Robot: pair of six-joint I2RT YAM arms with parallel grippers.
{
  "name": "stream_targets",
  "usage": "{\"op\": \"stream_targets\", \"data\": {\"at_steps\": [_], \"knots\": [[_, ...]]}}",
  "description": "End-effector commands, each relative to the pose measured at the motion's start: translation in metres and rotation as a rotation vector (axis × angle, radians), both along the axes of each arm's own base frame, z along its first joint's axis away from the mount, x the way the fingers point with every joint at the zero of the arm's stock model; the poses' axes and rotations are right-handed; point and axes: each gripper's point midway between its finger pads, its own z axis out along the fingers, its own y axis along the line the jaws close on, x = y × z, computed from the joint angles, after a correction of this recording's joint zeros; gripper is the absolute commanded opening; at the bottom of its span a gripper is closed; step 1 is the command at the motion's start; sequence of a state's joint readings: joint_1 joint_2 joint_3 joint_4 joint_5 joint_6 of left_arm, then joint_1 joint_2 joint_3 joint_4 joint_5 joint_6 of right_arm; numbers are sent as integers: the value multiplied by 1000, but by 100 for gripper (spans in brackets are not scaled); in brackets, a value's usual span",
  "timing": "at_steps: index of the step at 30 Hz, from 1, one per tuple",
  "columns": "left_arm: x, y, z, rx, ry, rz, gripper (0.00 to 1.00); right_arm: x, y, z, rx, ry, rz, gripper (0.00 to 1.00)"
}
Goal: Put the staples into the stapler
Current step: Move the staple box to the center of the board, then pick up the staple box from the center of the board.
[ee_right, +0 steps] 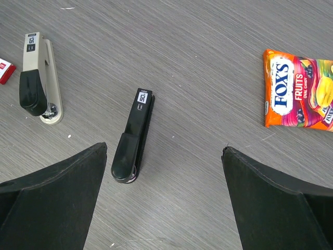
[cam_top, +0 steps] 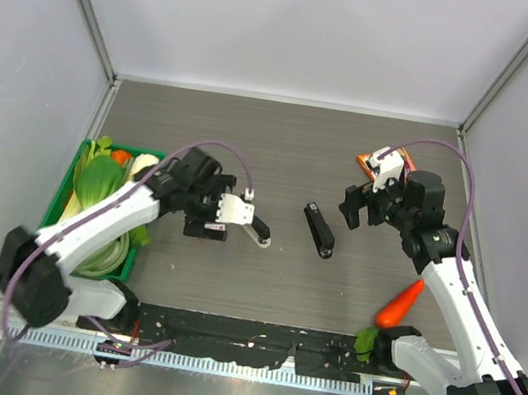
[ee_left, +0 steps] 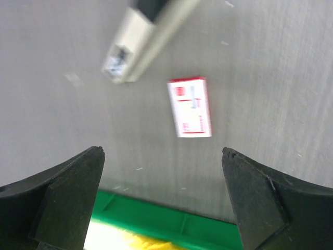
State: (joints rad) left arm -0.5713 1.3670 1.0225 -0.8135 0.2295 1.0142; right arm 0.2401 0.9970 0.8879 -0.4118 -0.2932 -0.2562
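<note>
The staples [ee_left: 190, 107], a small white box with a red label, lie flat on the grey table ahead of my left gripper [ee_left: 161, 153], which is open and empty above them. The box's corner [ee_right: 5, 70] shows at the left edge of the right wrist view. In the top view my left gripper [cam_top: 207, 221] hides the box. A beige stapler with a black top [ee_right: 39, 78] [cam_top: 258, 234] lies just beside the box. A black stapler [ee_right: 132, 138] [cam_top: 319, 230] lies mid-table. My right gripper [ee_right: 164, 148] [cam_top: 358, 208] hovers open and empty next to the black stapler.
An orange-red snack packet [ee_right: 299, 96] lies to the right, partly under the right arm in the top view. A green tray of vegetables [cam_top: 67, 190] stands at the left wall. A carrot [cam_top: 401, 302] lies near the right arm's base.
</note>
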Motion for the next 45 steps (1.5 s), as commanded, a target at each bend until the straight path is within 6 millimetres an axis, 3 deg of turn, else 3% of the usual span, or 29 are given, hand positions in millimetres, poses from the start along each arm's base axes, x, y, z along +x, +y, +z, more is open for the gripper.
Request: {"op": "stream_targets", "data": {"at_steps": [1,3,7,11,15,25,36,40,45], "knots": [[38,-7,80,-246,-354,198,100,5,4,12,24,-49,15,97],[42,-4,91,-297,-404,266,100,5,5,9,23,-40,16,97],[31,-12,71,-284,-293,223,100,5,3,12,22,-51,10,97],[64,-1,52,-210,-290,458,100,6,1,12,18,-56,-1,97],[79,2,27,-156,-313,487,100,7,1,9,18,-46,-2,97],[61,0,-19,-72,-182,397,100,8,2,6,12,-40,3,97],[69,2,-39,-17,-170,410,100,8,1,4,5,-35,3,97],[65,6,-55,27,-135,403,100,8,0,4,4,-35,-1,97],[62,7,-61,32,-121,402,100,9,0,3,2,-34,-2,97]]}}
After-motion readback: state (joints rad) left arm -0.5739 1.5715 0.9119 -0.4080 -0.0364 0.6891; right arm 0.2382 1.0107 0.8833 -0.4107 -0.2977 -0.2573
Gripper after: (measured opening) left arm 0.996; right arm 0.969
